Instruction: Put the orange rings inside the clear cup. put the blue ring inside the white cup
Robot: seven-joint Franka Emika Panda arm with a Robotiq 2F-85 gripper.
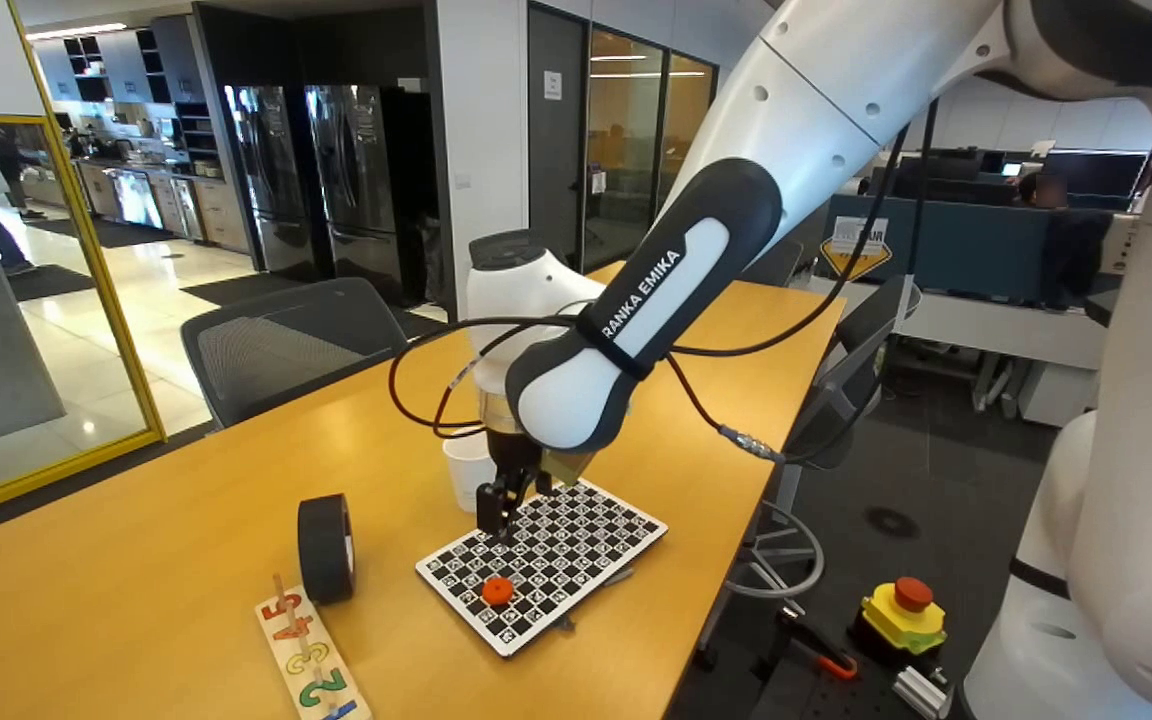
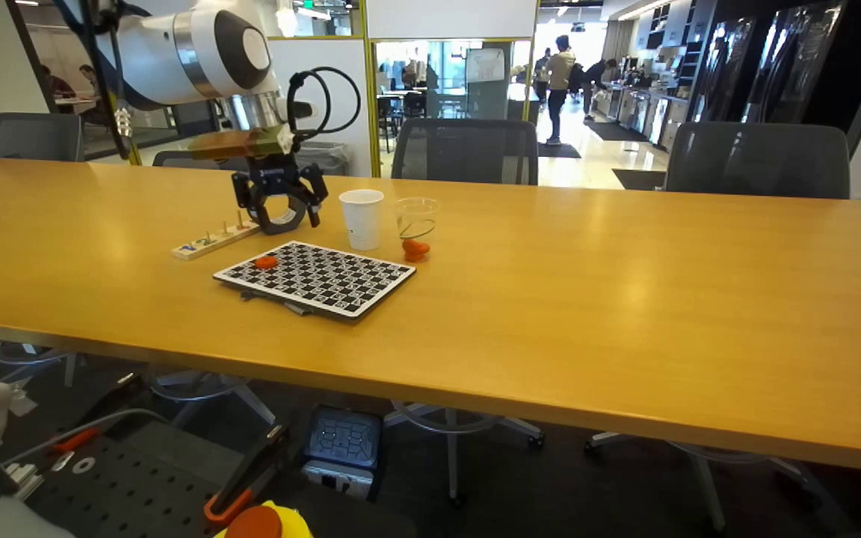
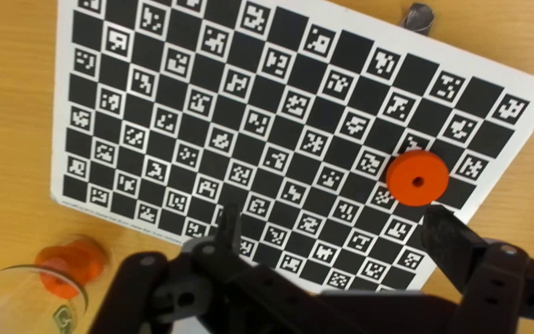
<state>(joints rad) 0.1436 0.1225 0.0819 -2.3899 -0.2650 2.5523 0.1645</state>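
One orange ring (image 1: 498,591) lies flat on the checkered board; it also shows in an exterior view (image 2: 266,262) and in the wrist view (image 3: 417,178). More orange rings (image 2: 415,249) sit at the bottom of the clear cup (image 2: 417,212); the cup also shows at the lower left of the wrist view (image 3: 14,306). The white cup (image 2: 362,218) stands upright beside the clear cup, and in an exterior view (image 1: 469,472) it is partly behind the gripper. The blue ring is out of view. My gripper (image 3: 332,220) is open and empty above the board, with the ring beyond its right fingertip.
The checkered board (image 1: 576,540) lies on the table with grey clips (image 3: 419,18) under its edge. A black roll (image 1: 324,550) stands on edge near a wooden number board with pegs (image 1: 314,660). Chairs (image 2: 464,153) stand along the table's far side.
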